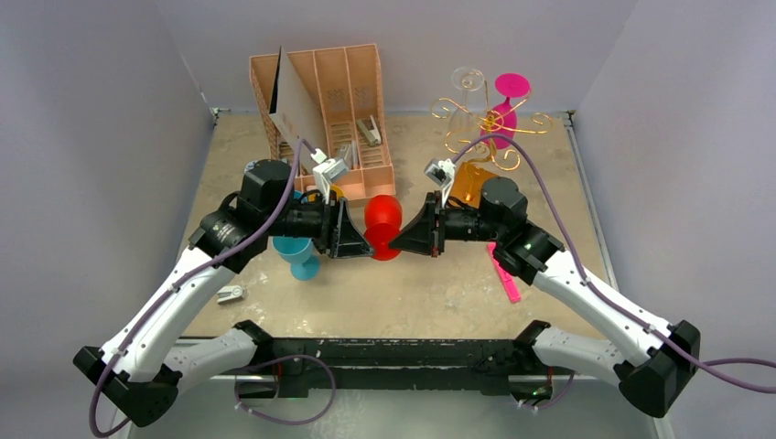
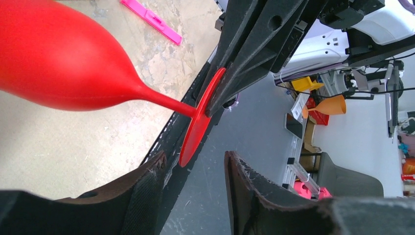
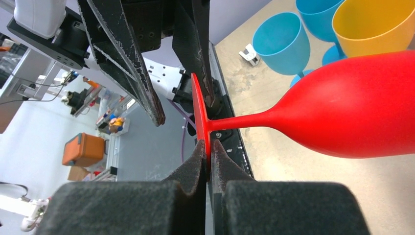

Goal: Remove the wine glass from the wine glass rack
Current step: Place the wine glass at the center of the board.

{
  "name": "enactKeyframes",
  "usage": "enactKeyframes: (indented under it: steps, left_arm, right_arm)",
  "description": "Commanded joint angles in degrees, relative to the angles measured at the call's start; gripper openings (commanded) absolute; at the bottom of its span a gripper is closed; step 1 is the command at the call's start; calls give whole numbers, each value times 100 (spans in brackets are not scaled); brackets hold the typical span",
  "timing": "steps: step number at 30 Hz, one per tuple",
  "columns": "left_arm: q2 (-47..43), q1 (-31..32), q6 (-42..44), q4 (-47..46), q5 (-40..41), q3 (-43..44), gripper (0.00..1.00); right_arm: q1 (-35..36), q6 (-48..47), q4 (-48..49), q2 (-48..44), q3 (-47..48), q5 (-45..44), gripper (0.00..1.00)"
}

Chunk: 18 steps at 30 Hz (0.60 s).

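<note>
Right jaws, closest to the lens in the right wrist view, are pressed together on the rim of the foot [image 3: 199, 122] of the red wine glass [image 3: 352, 112]. The glass lies sideways in the air over the middle of the surface [image 1: 421, 293], bowl toward the far side. It is off the wine glass rack [image 1: 485, 133], which stands well apart at far right with a pink glass [image 1: 506, 96] hanging on it. Left jaws stand apart, straddling the opposite edge of the same foot and gripping nothing.

Risks, as I judge them:
- One thin pinch on the rim carries the whole glass. The bowl's weight could pivot it down or slide it out.
- If the right jaws let go before the left ones close, it drops to the surface.
- A swing could knock the bowl against the yellow glass [image 3: 377, 24] or the blue glass [image 3: 281, 44] beyond it.

Hard to make out:
- Whether one left finger [image 3: 200, 63] touches the foot.
- The bowl's mouth is cut off in both wrist views.
- From above, the black jaw bodies hide the contact.
- A clear glass [image 1: 467, 82] on the rack barely shows against the wall.
</note>
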<state>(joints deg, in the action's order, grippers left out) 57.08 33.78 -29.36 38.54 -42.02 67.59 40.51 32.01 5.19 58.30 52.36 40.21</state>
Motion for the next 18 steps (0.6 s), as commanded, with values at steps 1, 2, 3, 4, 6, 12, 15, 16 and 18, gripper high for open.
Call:
enactKeyframes:
  steps: [1,2,3,4,6,12,15,16,18]
  left_arm:
    - [39,5,51,-222,-184,105,43]
    - [38,5,34,-257,-176,98,41]
    - [40,6,17,-286,-175,96,39]
    - [47,4,6,-315,-179,96,35]
    - [57,1,-7,-359,-186,87,30]
    - [86,6,-25,-469,-269,75,10]
    - [125,6,-10,-497,-406,70,0]
    - [122,13,-16,-516,-431,62,0]
    - [99,32,-21,-588,-446,32,0]
  right_arm:
    - [31,130,392,111,131,463,0]
    - [35,130,401,123,142,538,0]
    - [35,130,403,128,149,604,0]
    - [36,122,404,135,156,663,0]
    - [51,119,412,137,167,757,0]
    - [57,186,308,204,244,813,0]
    - [61,236,203,294,318,867,2]
    - [54,274,225,324,313,878,6]
    - [54,377,329,370,274,915,15]
